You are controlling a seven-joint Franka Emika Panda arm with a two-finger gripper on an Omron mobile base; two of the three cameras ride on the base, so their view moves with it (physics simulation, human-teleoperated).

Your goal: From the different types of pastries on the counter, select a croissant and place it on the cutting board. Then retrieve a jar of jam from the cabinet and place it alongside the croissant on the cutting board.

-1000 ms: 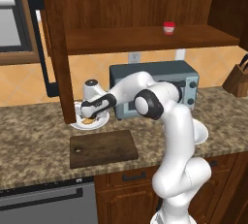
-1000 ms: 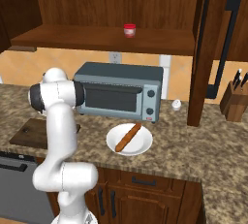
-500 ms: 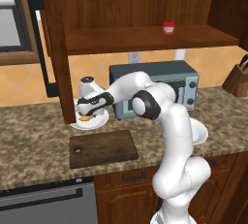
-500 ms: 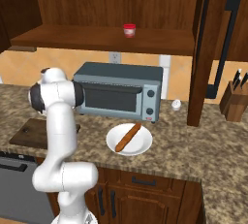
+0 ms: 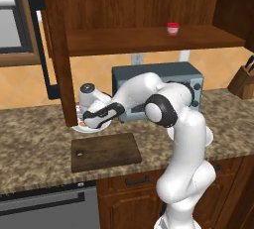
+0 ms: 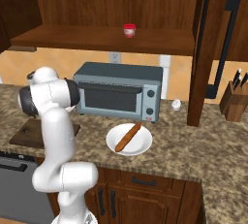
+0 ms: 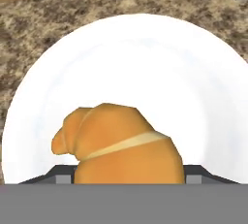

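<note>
The gripper (image 5: 85, 119) is low over a white plate (image 7: 145, 63) on the counter (image 5: 30, 148), behind the cutting board (image 5: 105, 152). The croissant (image 7: 116, 143) sits between its fingers; they hide its lower part, so I cannot tell if it is gripped.

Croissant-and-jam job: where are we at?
Done: nothing placed; the cutting board is bare. In hand: gripper down at the white plate, fingers either side of the croissant, can't tell if gripped. Left: croissant to board, then jam jar from the cabinet shelf.
</note>
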